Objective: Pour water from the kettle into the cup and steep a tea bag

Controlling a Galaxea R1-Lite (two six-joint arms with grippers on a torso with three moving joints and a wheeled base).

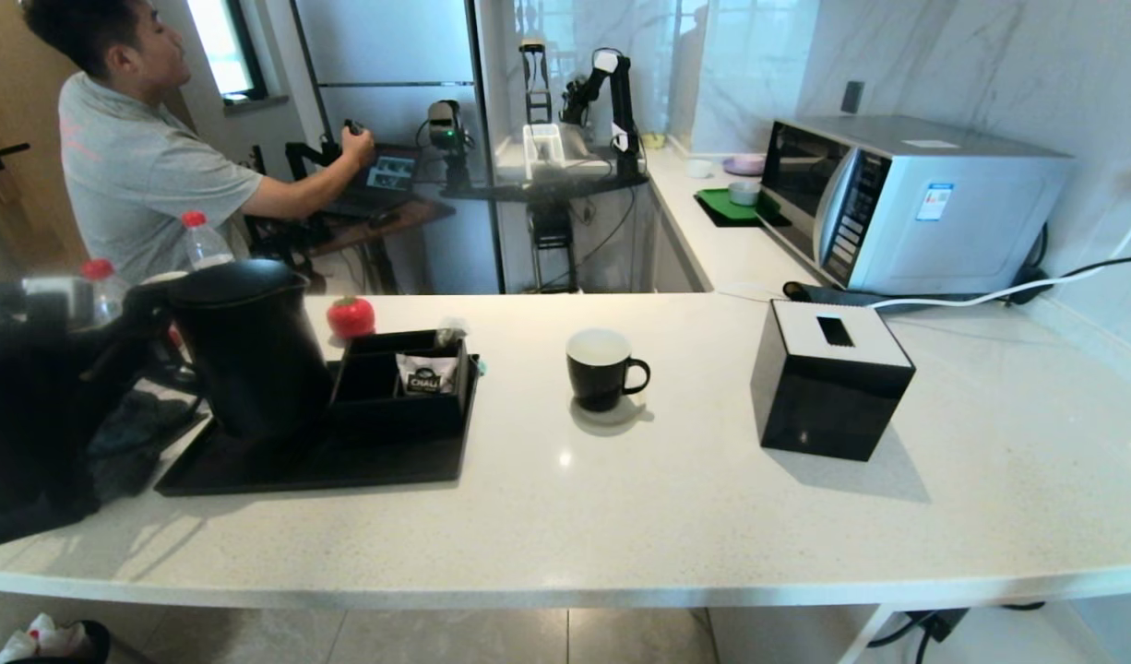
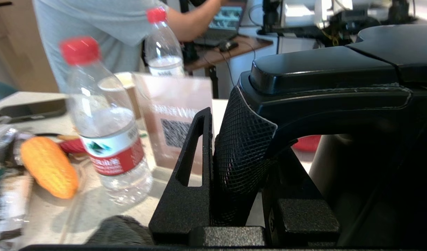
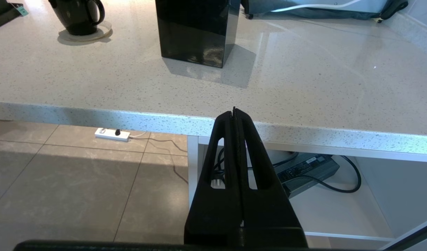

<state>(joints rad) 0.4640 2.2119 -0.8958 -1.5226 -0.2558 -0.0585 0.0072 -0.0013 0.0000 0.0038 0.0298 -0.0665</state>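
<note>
Head view shows the left gripper [image 2: 234, 153] pinching the loop handle of the kettle [image 1: 247, 346], which stands on the black tray [image 1: 307, 466] near the counter's left edge; the cup [image 1: 601, 369] waits mid-counter, apparently empty, so pouring hasn't begun; no steeping tea bag is visible, only a sachet [image 1: 429, 373] in the tray's organiser; the right gripper [image 3: 234, 115], fingers pressed together, hovers higher than the counter top, out past its front edge.

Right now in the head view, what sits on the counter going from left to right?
kettle → black organizer box with the CHALI sachet → cup → black tissue box → microwave, farther back.
</note>
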